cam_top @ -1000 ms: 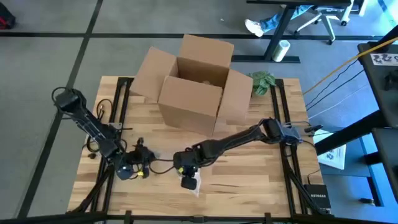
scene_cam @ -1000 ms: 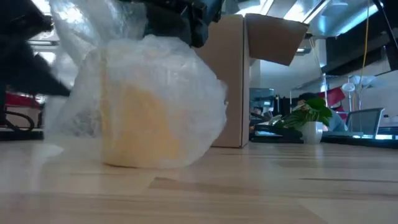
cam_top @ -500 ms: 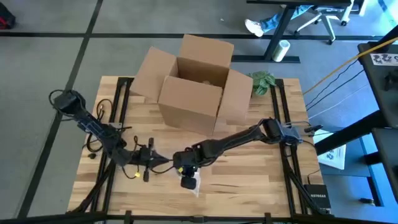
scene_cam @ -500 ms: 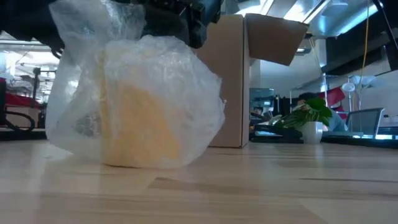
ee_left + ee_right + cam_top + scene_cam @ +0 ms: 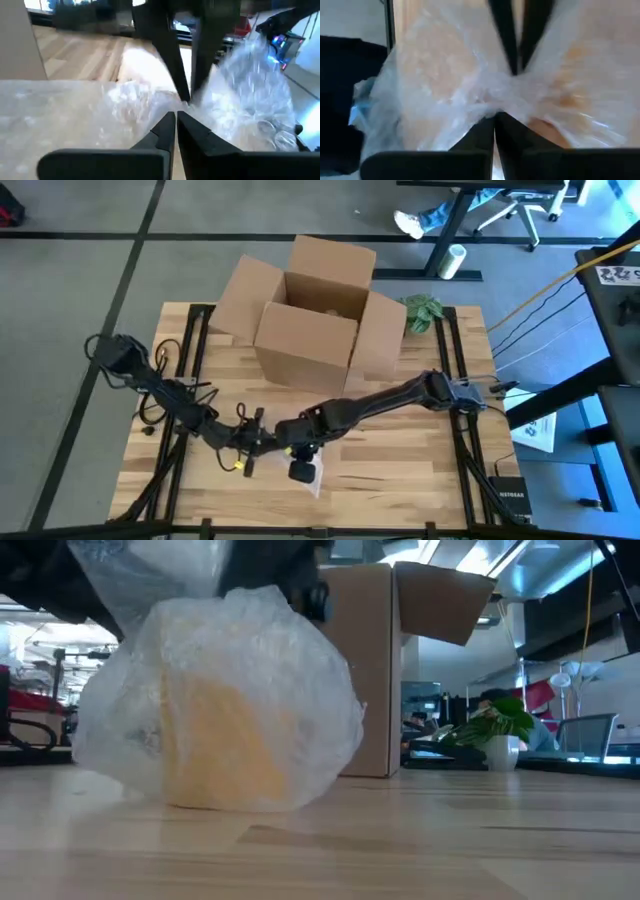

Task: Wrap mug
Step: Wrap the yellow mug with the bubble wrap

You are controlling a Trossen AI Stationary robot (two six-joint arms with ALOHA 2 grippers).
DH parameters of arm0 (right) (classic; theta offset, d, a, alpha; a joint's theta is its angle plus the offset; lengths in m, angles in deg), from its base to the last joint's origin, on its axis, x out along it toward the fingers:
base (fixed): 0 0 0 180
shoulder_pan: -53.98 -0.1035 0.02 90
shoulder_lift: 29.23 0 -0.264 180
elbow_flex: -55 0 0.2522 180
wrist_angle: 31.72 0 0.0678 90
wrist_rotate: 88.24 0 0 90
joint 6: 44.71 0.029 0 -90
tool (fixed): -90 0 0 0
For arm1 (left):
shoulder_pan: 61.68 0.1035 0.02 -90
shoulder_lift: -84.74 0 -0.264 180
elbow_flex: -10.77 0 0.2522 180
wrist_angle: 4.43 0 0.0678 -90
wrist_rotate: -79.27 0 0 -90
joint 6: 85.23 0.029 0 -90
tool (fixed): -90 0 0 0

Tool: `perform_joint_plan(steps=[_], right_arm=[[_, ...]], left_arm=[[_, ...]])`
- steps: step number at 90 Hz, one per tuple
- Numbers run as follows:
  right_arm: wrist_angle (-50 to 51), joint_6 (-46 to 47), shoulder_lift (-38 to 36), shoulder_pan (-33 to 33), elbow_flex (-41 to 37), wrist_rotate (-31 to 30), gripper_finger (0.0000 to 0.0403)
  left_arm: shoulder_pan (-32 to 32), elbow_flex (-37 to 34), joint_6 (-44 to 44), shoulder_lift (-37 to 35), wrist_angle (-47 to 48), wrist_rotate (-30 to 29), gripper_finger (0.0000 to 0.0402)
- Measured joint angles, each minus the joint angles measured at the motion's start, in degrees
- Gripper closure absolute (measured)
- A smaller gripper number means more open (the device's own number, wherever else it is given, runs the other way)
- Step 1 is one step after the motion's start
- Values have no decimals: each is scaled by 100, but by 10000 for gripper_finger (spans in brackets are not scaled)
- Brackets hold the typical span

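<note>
The mug sits in front of the cardboard box, already swathed in bubble wrap. The left gripper and right gripper both pinch the wrap; only closing remains.
</note>
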Motion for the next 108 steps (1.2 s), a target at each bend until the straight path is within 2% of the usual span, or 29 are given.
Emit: perform_joint_plan(steps=[11,20,26,44,69,89,100,108], right_arm=[[658,63,-5,-12,547,-749,403],[541,-140,-14,-39,730,-1405,403],[385,-211,-16,-38,707,-1556,403],[-275,-370,-14,-20,122,-1534,403],[-823,-78,-13,-22,-838,-977,403],[-1443,141,-18,-33,-1424,-591,403],[-1618,155,-18,-33,-1578,-453,403],[-1647,157,-18,-33,-1580,-450,403]], left_arm=[[77,71,-23,102,0,107,402],[117,139,-1,129,13,246,402],[131,188,15,127,-10,290,402],[137,303,136,127,4,301,402],[79,340,172,127,-1,301,402],[-302,338,256,-87,55,284,402],[-618,338,304,-420,367,-99,402],[-875,338,194,-752,976,-527,402]])
